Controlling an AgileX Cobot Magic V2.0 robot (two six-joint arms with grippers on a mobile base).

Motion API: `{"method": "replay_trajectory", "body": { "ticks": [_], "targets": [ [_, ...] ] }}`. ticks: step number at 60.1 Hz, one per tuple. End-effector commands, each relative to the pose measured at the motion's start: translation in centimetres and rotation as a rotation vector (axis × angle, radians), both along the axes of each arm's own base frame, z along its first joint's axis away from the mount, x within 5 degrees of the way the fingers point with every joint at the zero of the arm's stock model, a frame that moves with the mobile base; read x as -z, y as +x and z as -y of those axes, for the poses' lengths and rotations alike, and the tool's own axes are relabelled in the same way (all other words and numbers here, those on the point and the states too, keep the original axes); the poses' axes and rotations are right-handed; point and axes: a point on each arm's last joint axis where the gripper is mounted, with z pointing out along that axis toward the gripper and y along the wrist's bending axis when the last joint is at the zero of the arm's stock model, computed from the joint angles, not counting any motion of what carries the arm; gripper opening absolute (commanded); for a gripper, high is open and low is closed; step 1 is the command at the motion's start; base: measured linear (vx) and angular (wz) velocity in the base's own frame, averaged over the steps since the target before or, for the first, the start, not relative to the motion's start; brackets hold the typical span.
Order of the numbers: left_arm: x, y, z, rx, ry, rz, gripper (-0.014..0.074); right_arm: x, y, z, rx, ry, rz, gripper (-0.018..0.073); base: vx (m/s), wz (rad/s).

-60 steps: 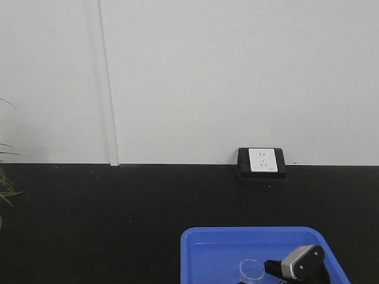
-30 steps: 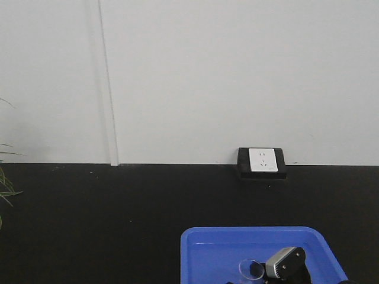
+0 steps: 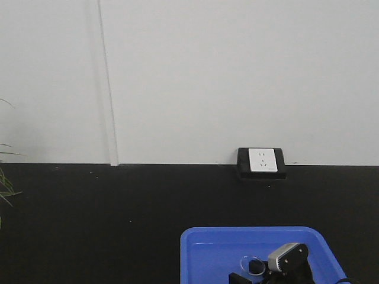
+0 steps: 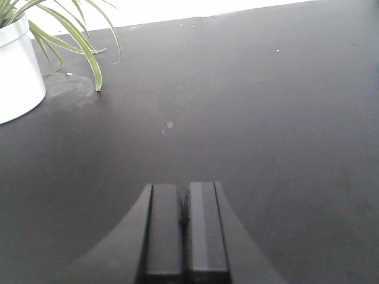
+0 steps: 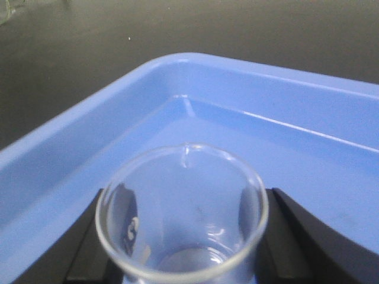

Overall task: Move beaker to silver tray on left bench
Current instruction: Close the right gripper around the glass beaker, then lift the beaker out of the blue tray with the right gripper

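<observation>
Seemingly touching black fingers [image 5: 308, 236], round clear-glass beaker [image 5: 182, 236] stands in glossy blue tray [image 5: 89, 154].

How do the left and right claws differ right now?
The left claw is shut and empty. The right claw has its fingers spread either side of the beaker, though contact is unclear. The left claw hovers over bare black bench, while the right claw sits inside the blue tray. Both are black.

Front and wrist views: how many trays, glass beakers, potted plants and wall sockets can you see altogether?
Blue tray: 1
Glass beaker: 1
Potted plant: 1
Wall socket: 1
Total: 4
</observation>
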Motion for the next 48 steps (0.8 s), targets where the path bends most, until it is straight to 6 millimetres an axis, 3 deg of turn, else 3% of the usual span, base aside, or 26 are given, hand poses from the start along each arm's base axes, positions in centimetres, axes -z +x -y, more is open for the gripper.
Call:
{"method": "replay_trajectory", "body": {
  "ticks": [1, 13, 24, 36, 48],
  "targets": [
    [0.0, 0.2, 0.1, 0.009, -0.005, 0.062, 0.0001, -4.3, 0.6, -0.1, 0.005, 0.074, 0.134, -0.0015, 0.00, 0.00],
    [0.0, 0.2, 0.1, 0.009, -0.005, 0.062, 0.0001, -9.1, 0.0, 0.6, 0.079, 0.021, 0.092, -0.0015, 0.00, 0.00],
    [0.0, 0.2, 0.1, 0.009, -0.005, 0.062, 0.0001, -14.6, -2.3, 1.7, 0.150, -0.096, 0.071, -0.0015, 0.00, 0.00],
    [0.0, 0.2, 0.1, 0.009, -0.005, 0.062, 0.0001, -19.8, -7.6, 2.4, 0.169, -0.124, 0.164, -0.0015, 0.00, 0.00],
    [0.0, 0.2, 0.1, 0.009, -0.005, 0.062, 0.0001, -21.1, -13.9, 2.9, 0.181, -0.093, 0.264, -0.0015, 0.00, 0.00]
  ]
}}
